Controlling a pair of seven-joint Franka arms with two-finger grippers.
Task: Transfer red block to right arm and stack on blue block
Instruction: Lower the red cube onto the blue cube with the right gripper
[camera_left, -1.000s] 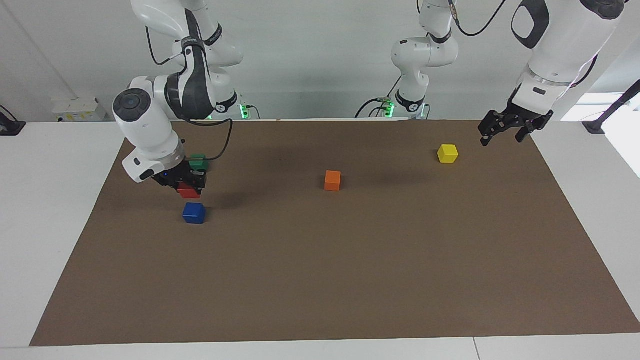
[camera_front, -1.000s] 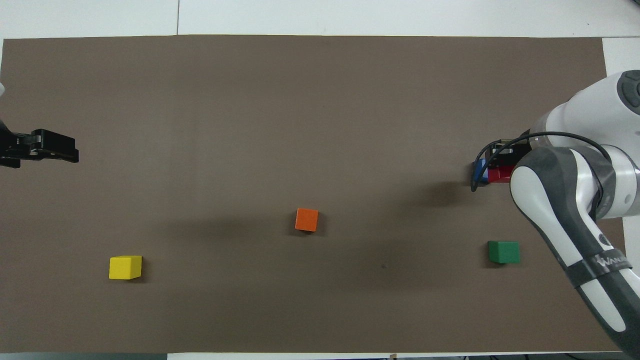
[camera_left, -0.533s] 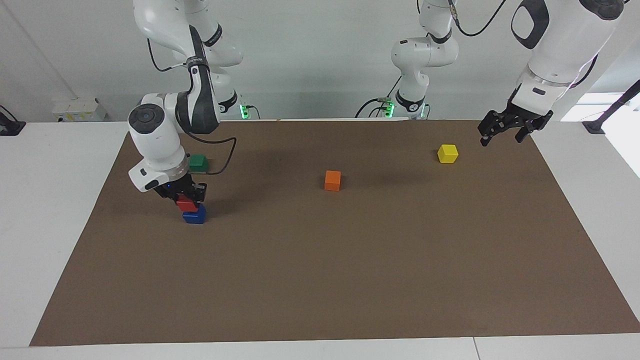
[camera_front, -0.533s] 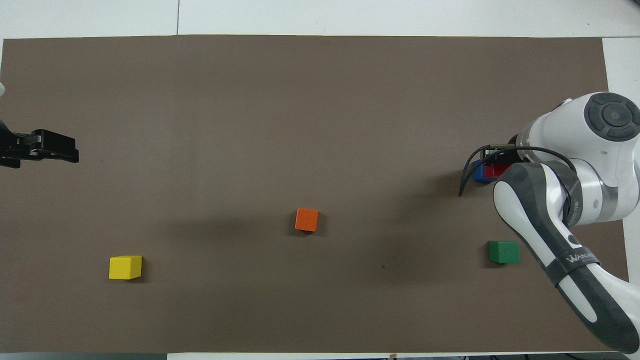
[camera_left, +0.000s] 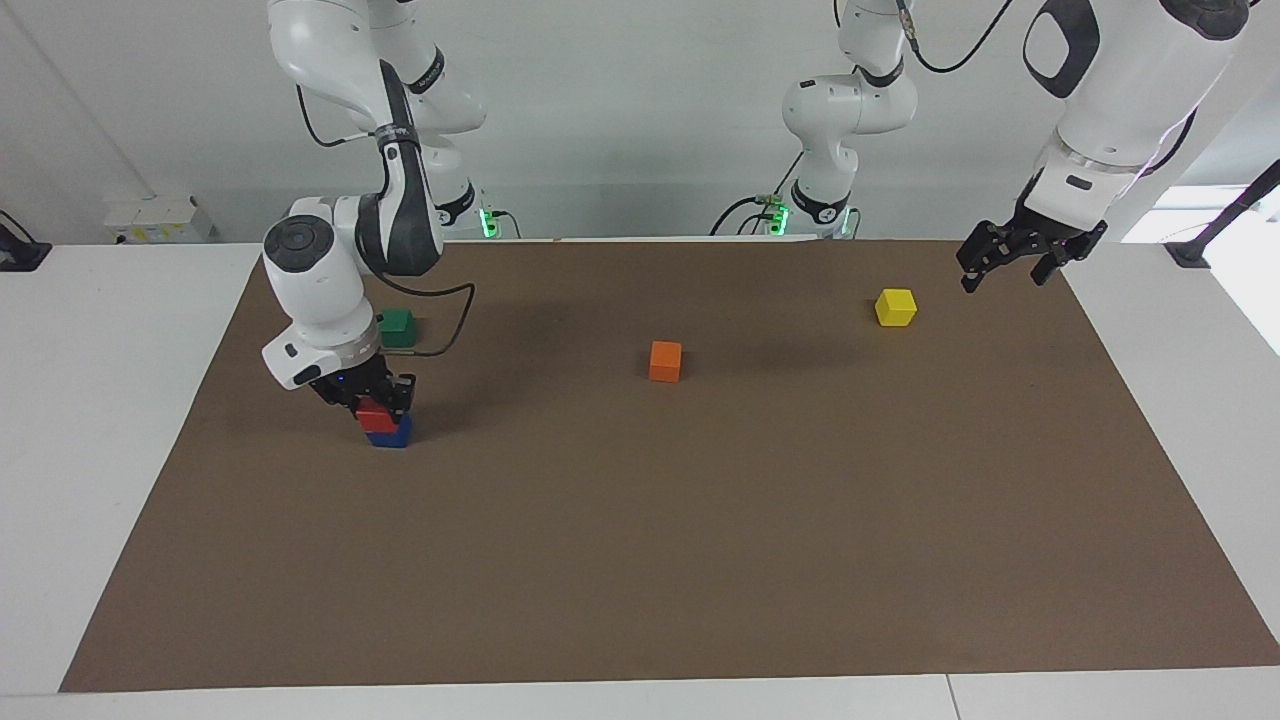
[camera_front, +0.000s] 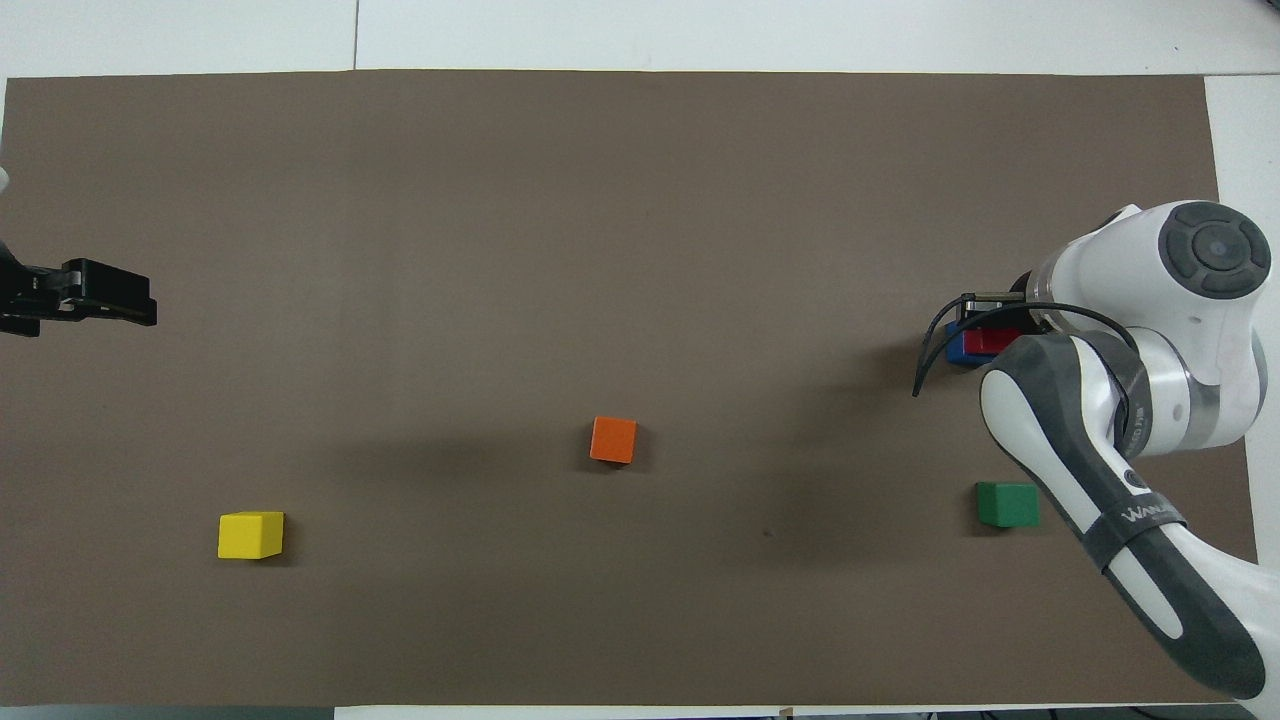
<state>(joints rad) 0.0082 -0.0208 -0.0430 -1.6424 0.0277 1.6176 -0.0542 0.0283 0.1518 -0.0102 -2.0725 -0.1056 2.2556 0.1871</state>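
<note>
Right claw, seen from the facing camera, clamps the red block, which sits on the blue block at the right arm's end of the worktop. Left claw hangs spread and empty over the mat near the yellow block.

From overhead, the red block covers most of the blue block. The green block lies nearer the robots, and the orange block sits mid-mat.
</note>
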